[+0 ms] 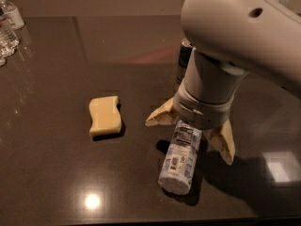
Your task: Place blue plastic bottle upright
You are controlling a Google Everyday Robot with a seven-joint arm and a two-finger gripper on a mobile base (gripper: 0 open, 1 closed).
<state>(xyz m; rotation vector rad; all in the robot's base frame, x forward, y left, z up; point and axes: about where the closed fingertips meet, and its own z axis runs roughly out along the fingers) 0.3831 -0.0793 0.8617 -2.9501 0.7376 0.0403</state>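
Observation:
The blue plastic bottle (181, 160) lies on its side on the dark table (56, 173), its base end towards the camera. Its pale label with black print faces up, and its cap end is hidden under the gripper. My gripper (190, 131) hangs from the big white arm (235, 36) right over the bottle's far half. It is open, with one tan finger (157, 117) to the left of the bottle and the other finger (225, 140) to the right. The fingers straddle the bottle without closing on it.
A yellow sponge (105, 115) lies left of the bottle. A dark drink can (184, 60) stands behind the arm, partly hidden. Small clear bottles (7, 27) are grouped at the far left edge. A bright light reflection sits near the table's front edge.

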